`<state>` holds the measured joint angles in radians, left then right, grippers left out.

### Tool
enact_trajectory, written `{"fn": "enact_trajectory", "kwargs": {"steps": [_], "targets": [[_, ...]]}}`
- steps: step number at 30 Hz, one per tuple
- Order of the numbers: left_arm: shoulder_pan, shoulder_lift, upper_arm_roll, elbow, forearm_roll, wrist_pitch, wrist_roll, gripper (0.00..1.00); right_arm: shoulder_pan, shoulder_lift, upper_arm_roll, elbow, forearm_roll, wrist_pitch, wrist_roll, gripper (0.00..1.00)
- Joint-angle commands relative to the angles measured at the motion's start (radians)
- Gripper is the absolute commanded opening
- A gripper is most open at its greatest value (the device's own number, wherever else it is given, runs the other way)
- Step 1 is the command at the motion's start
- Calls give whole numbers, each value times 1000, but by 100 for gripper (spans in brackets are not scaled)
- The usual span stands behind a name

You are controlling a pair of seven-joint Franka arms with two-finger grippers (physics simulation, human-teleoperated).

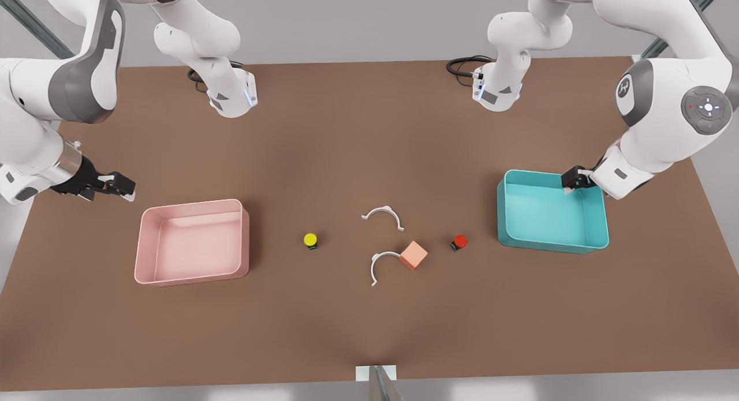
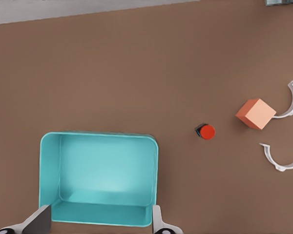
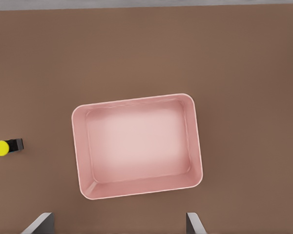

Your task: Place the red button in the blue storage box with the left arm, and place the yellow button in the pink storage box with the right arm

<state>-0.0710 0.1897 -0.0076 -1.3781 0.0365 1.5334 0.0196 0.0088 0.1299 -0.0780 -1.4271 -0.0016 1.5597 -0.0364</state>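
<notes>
Two arms above a tabletop [image 1: 346,332], both pincers spread and empty.
Left pincer [image 1: 574,180] hovers over the blue storage box [image 1: 551,216]; right pincer [image 1: 118,186] beside the pink storage box [image 1: 193,242]; red button [image 1: 459,242] and yellow button [image 1: 310,240] lie between.

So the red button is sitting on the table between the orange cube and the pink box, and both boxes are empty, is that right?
Not quite. The red button sits between the orange cube and the blue box, not the pink box, as the front view shows. Both boxes are indeed empty.
</notes>
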Motion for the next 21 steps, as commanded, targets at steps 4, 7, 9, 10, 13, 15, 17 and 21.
{"fn": "enact_trajectory", "kwargs": {"steps": [4,7,9,10,13,15,17,21], "targets": [[-133,80,-9,17,5,31,19,100,5,-1,4,0,37,2,-26,100],[-217,220,-9,14,5,272,149,100,14,-1,7,-6,43,-91,-30,100],[-234,263,-11,8,-4,332,270,100,22,-1,15,-7,43,-138,-20,100],[-234,269,-11,-62,-6,445,302,100,31,-1,21,-7,38,-139,-17,100],[-231,264,-11,-242,-20,658,420,99,48,11,24,-10,14,-145,16,100],[-234,272,-11,-337,-21,809,447,99,59,43,24,-3,37,-135,15,100],[-250,280,-12,-386,-20,858,448,99,88,105,46,-10,77,-86,30,100],[-259,352,-15,-378,-20,932,447,100,184,201,75,-50,66,101,141,100]]}}
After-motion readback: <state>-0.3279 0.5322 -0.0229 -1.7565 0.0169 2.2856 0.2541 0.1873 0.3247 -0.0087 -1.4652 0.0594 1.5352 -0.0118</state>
